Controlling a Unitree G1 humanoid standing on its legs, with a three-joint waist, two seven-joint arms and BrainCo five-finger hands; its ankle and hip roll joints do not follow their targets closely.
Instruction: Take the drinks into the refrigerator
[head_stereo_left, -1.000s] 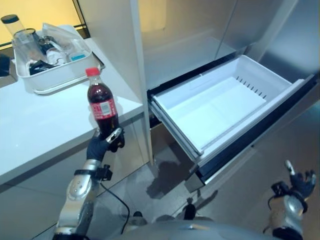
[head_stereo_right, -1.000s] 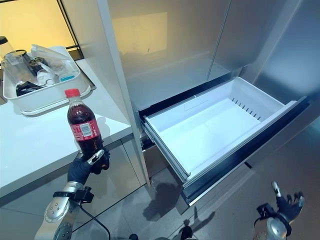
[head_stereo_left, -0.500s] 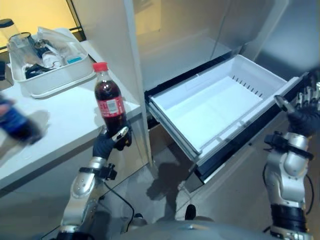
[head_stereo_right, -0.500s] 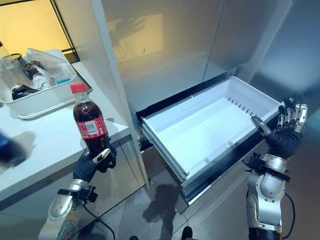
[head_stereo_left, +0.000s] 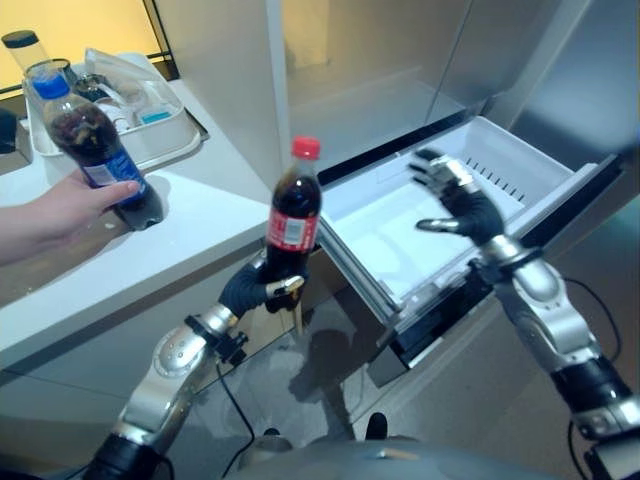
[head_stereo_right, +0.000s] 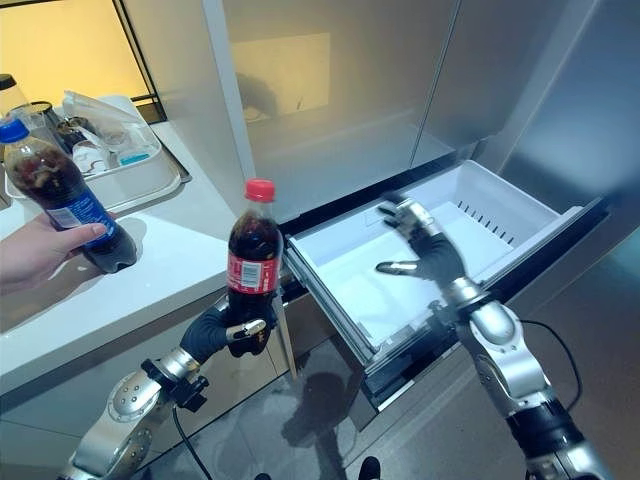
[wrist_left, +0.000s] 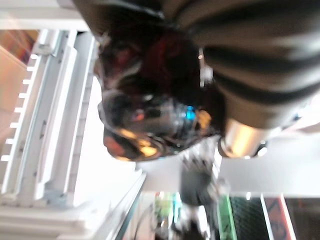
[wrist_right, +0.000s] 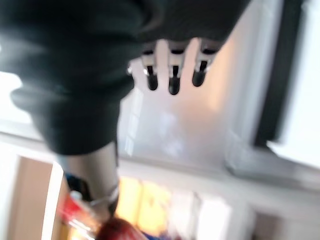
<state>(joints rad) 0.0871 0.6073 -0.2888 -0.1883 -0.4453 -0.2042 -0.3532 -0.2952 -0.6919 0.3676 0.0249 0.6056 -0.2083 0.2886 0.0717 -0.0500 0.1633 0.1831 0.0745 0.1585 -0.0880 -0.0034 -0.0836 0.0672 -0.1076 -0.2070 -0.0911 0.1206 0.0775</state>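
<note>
Red-capped cola bottle (head_stereo_left: 293, 214), red label, upright in left hand (head_stereo_left: 258, 289) beside white drawer (head_stereo_left: 395, 232); right hand (head_stereo_left: 457, 199) spread wide above drawer.

- The pulled-out drawer (head_stereo_right: 420, 250) lies bare inside, open from above.
- The right hand (head_stereo_right: 420, 240), fingers spread, hovers over the drawer's middle.
- The upright white panel (head_stereo_right: 235, 110) stands left of the drawer.

1. The red-capped dark cola bottle (head_stereo_left: 292, 215) carries a red label with white print, too small to read;
2. The blue-capped dark soda bottle (head_stereo_left: 95, 150) carries a blue label, also unreadable.
</note>
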